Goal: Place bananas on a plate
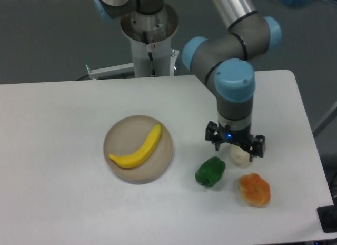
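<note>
Curved bright yellow banana (138, 151) lying inside round beige-tan shallow plate (117, 136) on white desk (58, 129). Black two-finger pincer (235, 146) open, empty, above whitish round vegetable (239, 157), near lumpy green pepper (210, 171) and orange-yellow pepper (255, 189).

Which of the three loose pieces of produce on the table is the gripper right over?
The white one. The gripper partly covers its top, while the green pepper and the orange pepper sit clear of it, nearer the camera.
</note>
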Available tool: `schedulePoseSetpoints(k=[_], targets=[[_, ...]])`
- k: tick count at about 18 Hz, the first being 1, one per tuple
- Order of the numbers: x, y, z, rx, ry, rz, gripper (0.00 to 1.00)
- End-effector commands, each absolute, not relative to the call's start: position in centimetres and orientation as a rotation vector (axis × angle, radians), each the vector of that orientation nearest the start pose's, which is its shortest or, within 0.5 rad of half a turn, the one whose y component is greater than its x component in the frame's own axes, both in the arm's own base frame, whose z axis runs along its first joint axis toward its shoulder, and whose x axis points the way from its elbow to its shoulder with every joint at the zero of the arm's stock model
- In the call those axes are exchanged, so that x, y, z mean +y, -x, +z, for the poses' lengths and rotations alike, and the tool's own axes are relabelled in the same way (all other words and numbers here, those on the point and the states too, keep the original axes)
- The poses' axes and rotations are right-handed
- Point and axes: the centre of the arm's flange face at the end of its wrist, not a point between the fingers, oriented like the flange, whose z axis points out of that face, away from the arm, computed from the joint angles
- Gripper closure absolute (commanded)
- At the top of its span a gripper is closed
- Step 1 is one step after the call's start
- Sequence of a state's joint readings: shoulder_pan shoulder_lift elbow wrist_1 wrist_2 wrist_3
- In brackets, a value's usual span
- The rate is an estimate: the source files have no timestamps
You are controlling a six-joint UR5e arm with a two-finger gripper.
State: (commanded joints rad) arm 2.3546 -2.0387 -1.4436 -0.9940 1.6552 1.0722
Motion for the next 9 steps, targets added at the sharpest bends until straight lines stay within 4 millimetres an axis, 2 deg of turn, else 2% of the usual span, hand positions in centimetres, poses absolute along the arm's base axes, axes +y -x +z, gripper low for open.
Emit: schedulePoseSetpoints(k=[9], targets=[[57.33, 40.29, 34.01, 0.451, 3.008, 0.384, 0.00]])
